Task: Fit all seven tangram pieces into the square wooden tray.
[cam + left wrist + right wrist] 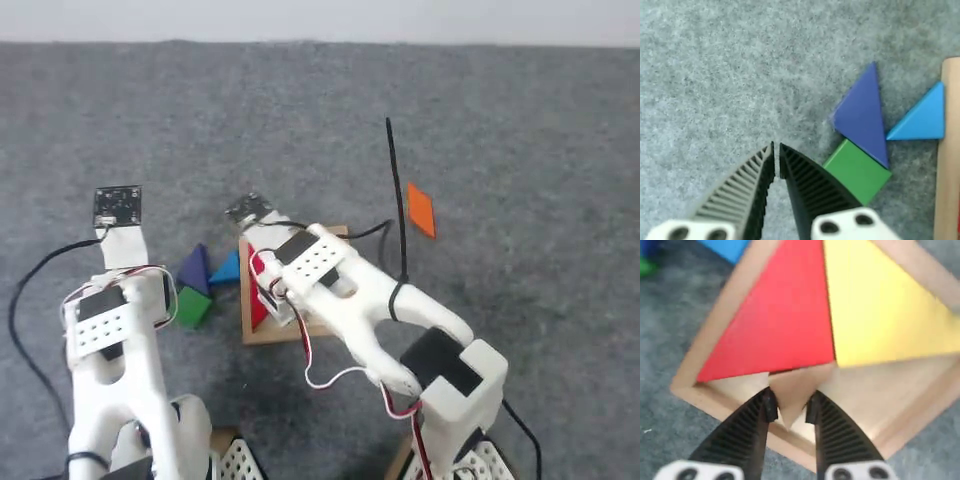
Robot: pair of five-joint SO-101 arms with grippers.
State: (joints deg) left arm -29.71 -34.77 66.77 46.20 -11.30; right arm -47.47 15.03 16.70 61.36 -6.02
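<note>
The square wooden tray [270,335] holds a large red triangle [775,320] and a large yellow triangle [880,305] side by side. My right gripper [790,395] hangs just over the tray's floor at a corner, shut on a small tan triangle [792,412] whose edge meets the red and yellow pieces. On the carpet left of the tray lie a purple triangle [862,117], a blue triangle [922,120] and a green square [857,170], all touching. My left gripper [776,146] is shut and empty, over bare carpet beside the green square. An orange parallelogram [421,210] lies alone to the tray's far right.
The table is covered in grey carpet. A thin black cable [395,200] rises between the tray and the orange piece. The right arm [330,275] covers most of the tray from above. The left arm [105,320] stands left of the loose pieces.
</note>
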